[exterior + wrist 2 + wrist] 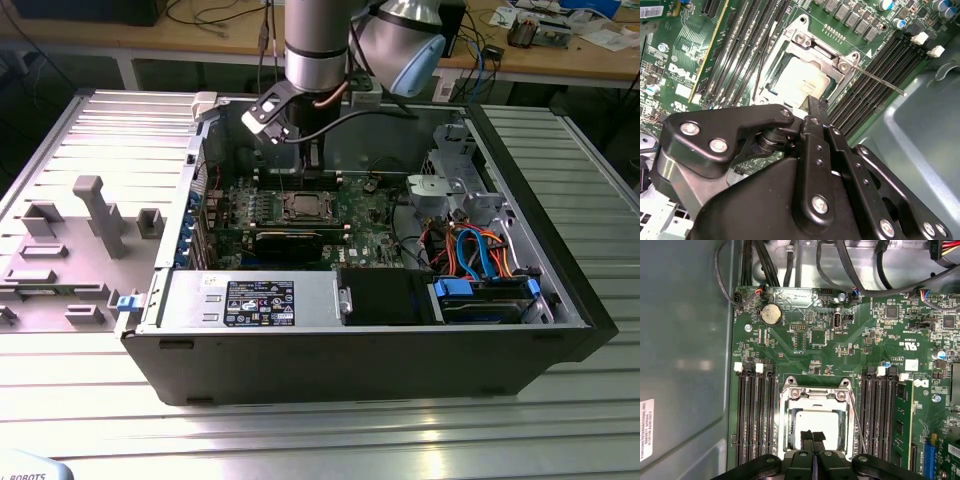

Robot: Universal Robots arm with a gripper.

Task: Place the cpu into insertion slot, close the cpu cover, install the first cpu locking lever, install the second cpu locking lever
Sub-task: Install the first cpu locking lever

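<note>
Cpu in window of cpu cover

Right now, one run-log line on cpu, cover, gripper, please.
cpu: seated | cpu cover: down over it | gripper: shut, at cover's edge | locking lever: swung out

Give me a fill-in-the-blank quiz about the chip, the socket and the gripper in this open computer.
1. The chip sits in the socket on a ____ circuit board.
2. The gripper, right by the chip, has its fingers ____.
3. Long black memory slots flank the socket on ____ sides.
Missing words: green; shut; both.
</note>
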